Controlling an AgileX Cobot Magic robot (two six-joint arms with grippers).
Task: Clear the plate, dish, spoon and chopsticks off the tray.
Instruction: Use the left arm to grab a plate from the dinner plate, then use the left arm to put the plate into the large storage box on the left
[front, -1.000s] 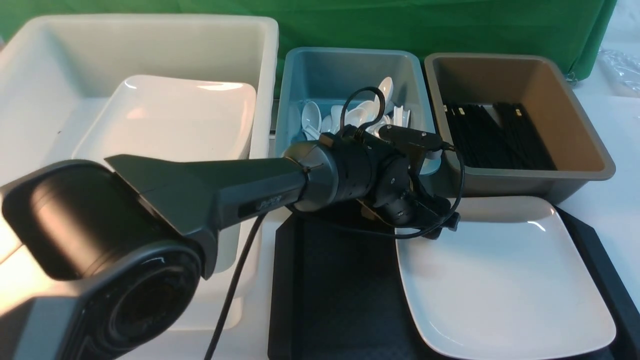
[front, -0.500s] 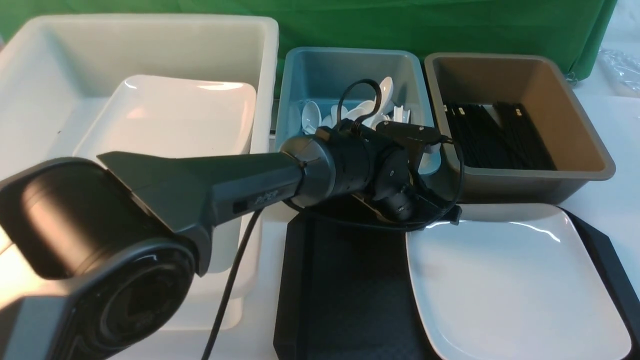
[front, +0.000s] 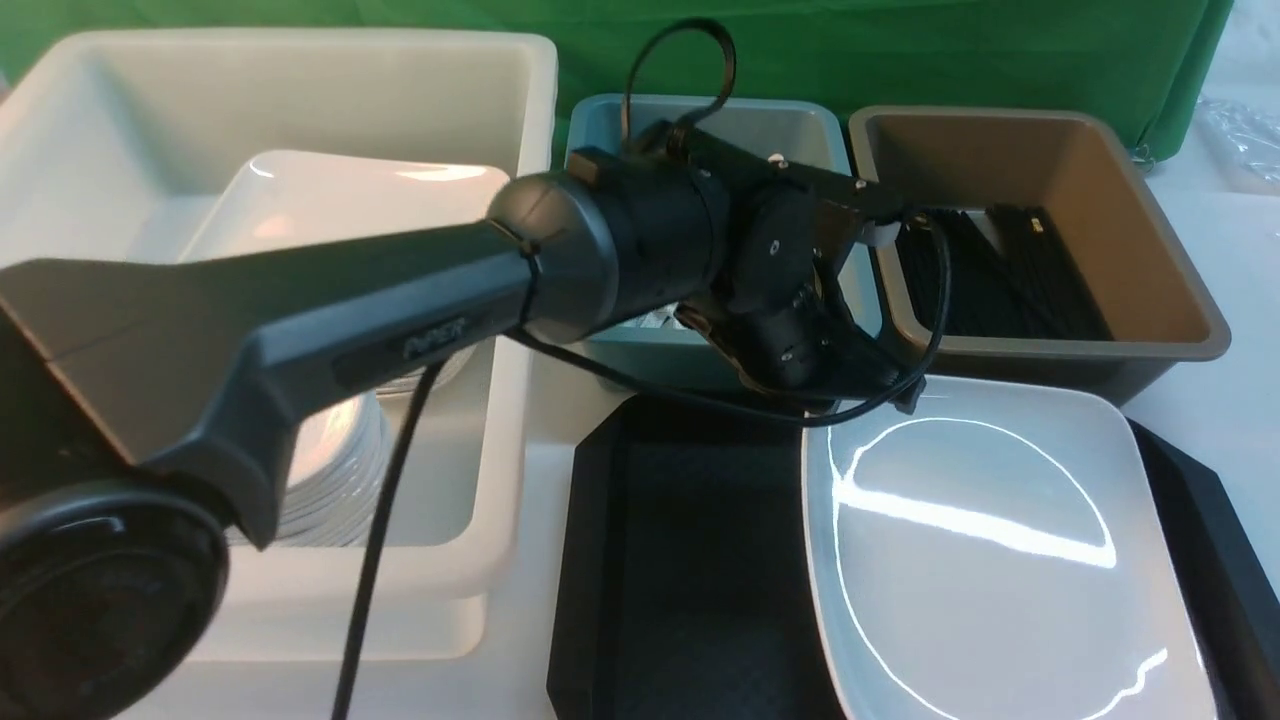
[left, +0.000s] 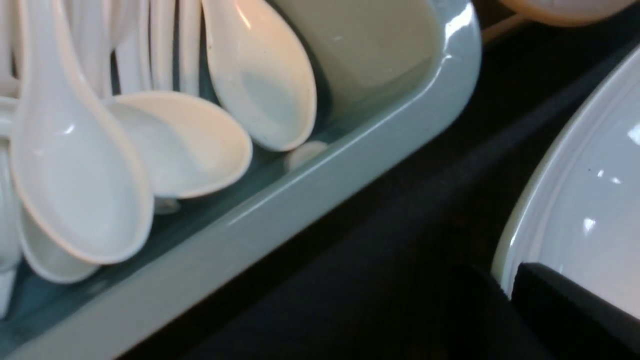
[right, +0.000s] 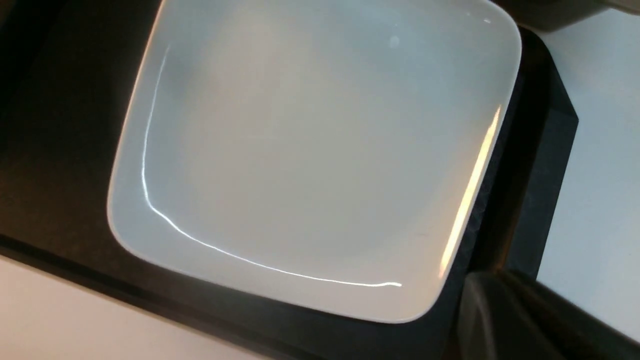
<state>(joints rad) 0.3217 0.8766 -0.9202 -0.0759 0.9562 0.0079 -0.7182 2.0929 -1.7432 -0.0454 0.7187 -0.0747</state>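
My left arm (front: 300, 320) reaches far out from the left, low along the front of the teal tub (front: 640, 352), and bends down at the wrist. The left gripper (front: 895, 395) sits at the far left corner of the plate (front: 990, 560). In the left wrist camera one dark finger (left: 570, 305) lies on top of the plate's rim and the other is under it, so it is pinching the plate. The plate is big, white, square and shiny, with bright lines of light on it. It is on the right half of the black tray (front: 680, 560). I cannot tell if its far edge is lifted. Of the right gripper (right: 505, 315) I see only a dark bit, but it is shut. White spoons (left: 75, 175) lie in the teal tub.
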